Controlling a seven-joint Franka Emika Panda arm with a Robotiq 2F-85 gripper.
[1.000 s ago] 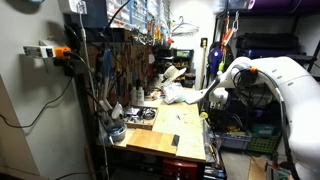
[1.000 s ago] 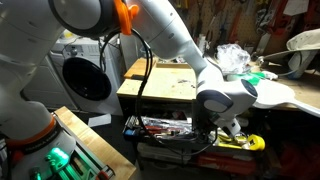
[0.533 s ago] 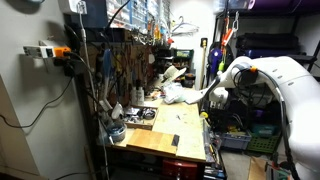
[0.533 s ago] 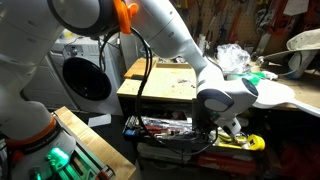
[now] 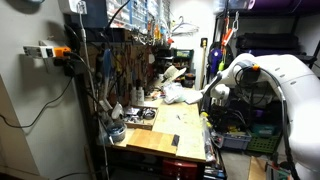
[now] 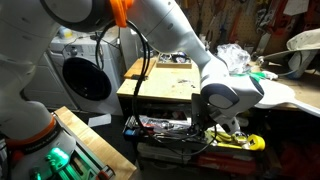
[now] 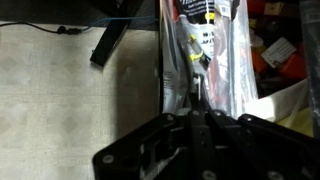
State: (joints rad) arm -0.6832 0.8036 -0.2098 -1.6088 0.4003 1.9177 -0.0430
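Arm (image 6: 232,95) slightly rightward since before, beside the wooden workbench (image 6: 160,88)

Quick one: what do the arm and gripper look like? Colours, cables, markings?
Arm: glossy white rounded links, an orange ring at one joint, grey wrist housing. A black cable hangs along it. Gripper: matte black, blocky. No markings legible.

A workshop: a pegboard (image 5: 125,60) hung with tools fills the frame's middle, above a wooden tabletop (image 5: 170,135) cluttered with parts, and cables trail at left.
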